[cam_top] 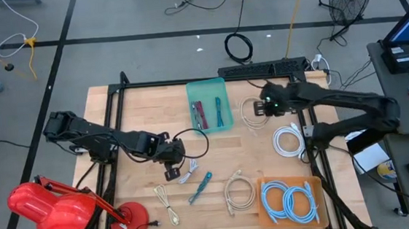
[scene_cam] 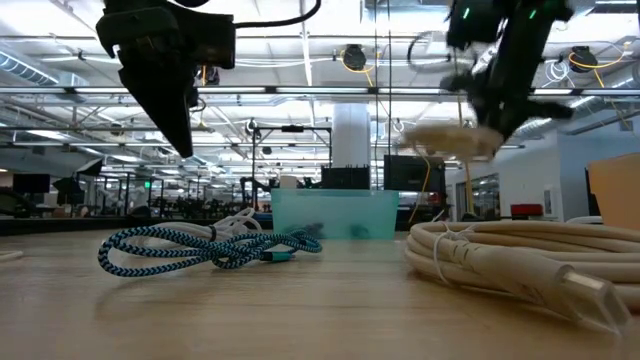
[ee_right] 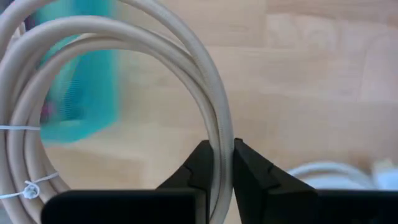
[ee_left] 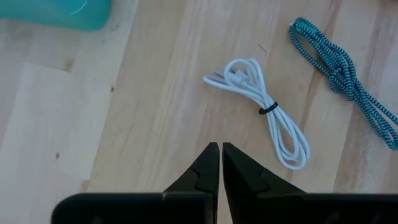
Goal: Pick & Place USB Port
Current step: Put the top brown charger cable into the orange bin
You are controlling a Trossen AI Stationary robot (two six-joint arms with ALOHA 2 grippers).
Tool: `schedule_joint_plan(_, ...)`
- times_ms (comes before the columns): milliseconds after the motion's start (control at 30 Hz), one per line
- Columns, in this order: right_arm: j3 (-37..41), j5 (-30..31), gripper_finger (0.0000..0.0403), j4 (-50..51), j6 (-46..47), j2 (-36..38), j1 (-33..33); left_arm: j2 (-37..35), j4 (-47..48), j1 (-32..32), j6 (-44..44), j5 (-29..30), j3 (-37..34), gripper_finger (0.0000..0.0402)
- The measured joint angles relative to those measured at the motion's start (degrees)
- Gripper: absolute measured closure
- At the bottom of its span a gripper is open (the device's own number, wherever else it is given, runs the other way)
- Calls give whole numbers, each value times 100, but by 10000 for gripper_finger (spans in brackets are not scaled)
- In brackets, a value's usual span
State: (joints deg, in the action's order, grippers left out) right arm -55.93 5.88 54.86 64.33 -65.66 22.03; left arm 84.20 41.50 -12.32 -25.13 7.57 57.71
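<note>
The coiled beige USB cable [ee_right: 93,93] hung clamped between my right gripper's [ee_right: 222,163] dark fingers, lifted clear of the pale wooden table [cam_top: 138,112], just right of the translucent teal plastic bin [cam_top: 209,106] (which held a few cables). My left gripper [ee_left: 221,163], fingers together and empty, hovered over the small white tied cable [ee_left: 264,109], beside the teal braided cable [ee_left: 342,78].

Coiled beige cable [cam_top: 252,113] hangs lifted, pinched, beside teal bin [cam_top: 209,107].

Cables [cam_top: 289,140], bins [cam_top: 209,106] on wooden table [cam_top: 135,113]
</note>
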Motion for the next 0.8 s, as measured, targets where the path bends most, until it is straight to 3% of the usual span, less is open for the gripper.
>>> schedule_joint_plan(167,-519,160,375,1586,1626,444,-1567,0,-133,-75,7,49,0,380)
schedule_joint_plan(333,-785,312,375,2402,3760,440,-3571,0,-302,-194,-251,57,0,380)
schedule_joint_plan(600,-799,308,375,2027,6343,-46,-6240,0,-563,-326,-1159,55,0,380)
schedule_joint_plan(800,-801,-148,375,858,6688,-743,-7266,0,-886,-467,-1803,115,0,380)
